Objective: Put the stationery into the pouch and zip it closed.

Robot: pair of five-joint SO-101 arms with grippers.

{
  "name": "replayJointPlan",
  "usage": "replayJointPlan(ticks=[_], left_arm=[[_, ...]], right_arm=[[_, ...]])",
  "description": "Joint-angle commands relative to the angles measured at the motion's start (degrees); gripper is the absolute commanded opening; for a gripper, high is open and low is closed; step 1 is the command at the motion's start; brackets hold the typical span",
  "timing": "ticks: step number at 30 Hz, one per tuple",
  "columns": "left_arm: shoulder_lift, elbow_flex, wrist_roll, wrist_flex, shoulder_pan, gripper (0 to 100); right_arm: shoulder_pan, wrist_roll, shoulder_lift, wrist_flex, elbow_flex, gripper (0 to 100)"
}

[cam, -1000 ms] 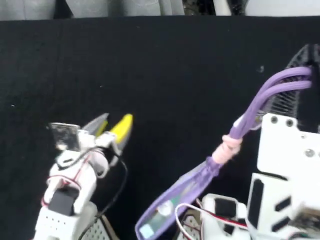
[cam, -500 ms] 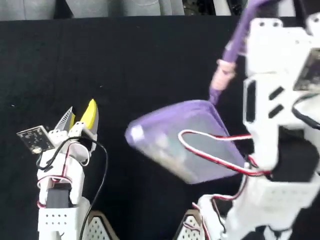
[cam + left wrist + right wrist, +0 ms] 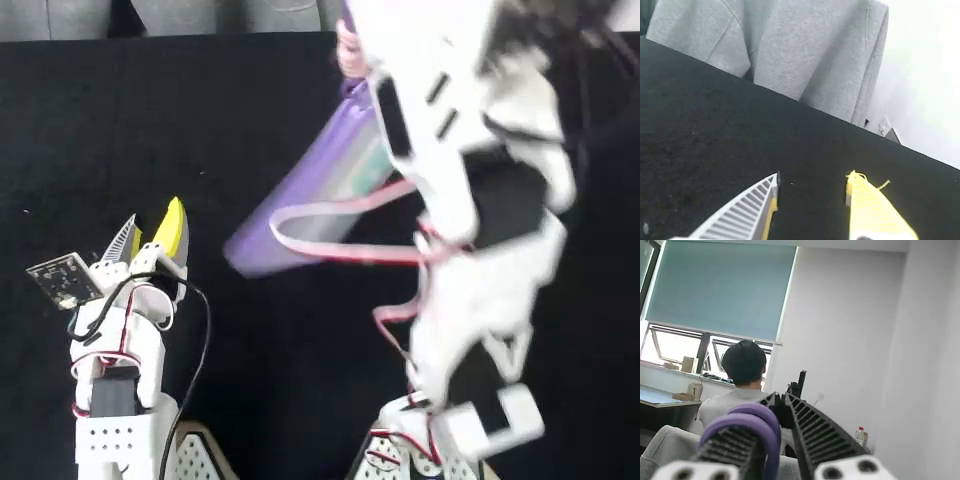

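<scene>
The right gripper (image 3: 782,399) has its black ribbed fingers clenched on the purple strap (image 3: 747,422), with the loop hooked around the left one. That arm is raised high, its wrist camera looking out into the room instead of at the table. From the strap, past a pink toggle (image 3: 350,52), hangs the purple pouch (image 3: 300,210). It is slung at a tilt over the middle of the black table (image 3: 250,110) and, as far as I can judge, clear of the cloth. Pale shapes show through its side, probably the stationery, but I can't be sure. I can't tell whether the zip is shut.

The left gripper (image 3: 812,200) sits low at the near side with its yellow finger (image 3: 872,212) and grey one spread and holding nothing. It is well apart from the pouch.

A pouch dangling from one strap will swing and twist, so I'd bring it down slowly and lay it flat within the left arm's reach. The idle gripper can then pin the body near the zip's end. A zip only runs cleanly against something held firm, and the pull should follow the line of the teeth.

I can make out no brand, label or lettering on the pouch, the arms or the small circuit board (image 3: 62,278) on the left arm.
</scene>
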Motion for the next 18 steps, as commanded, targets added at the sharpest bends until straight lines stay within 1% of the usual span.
replayJointPlan(ticks=[1, 4, 6, 8, 12, 18], left_arm=[[-0.35, 1.27, 0.53, -0.35, -1.01, 22], [-0.35, 1.27, 0.53, -0.35, -1.01, 22], [-0.35, 1.27, 0.53, -0.35, -1.01, 22], [-0.35, 1.27, 0.53, -0.35, -1.01, 22], [-0.35, 1.27, 0.53, -0.35, -1.10, 22], [-0.35, 1.10, 0.70, -0.79, -4.09, 22]], right_arm=[[-1.49, 2.46, 13.67, -6.95, -12.26, 1.1], [-2.81, 8.00, 22.55, -10.81, -17.01, 1.1], [-4.04, 11.78, 26.59, -8.35, -20.18, 1.1], [-5.89, 13.89, 29.49, -3.78, -22.99, 1.1], [-9.76, 16.09, 32.84, 0.88, -27.91, 1.1], [-13.89, 22.51, 33.19, 1.23, -31.34, 1.1]])
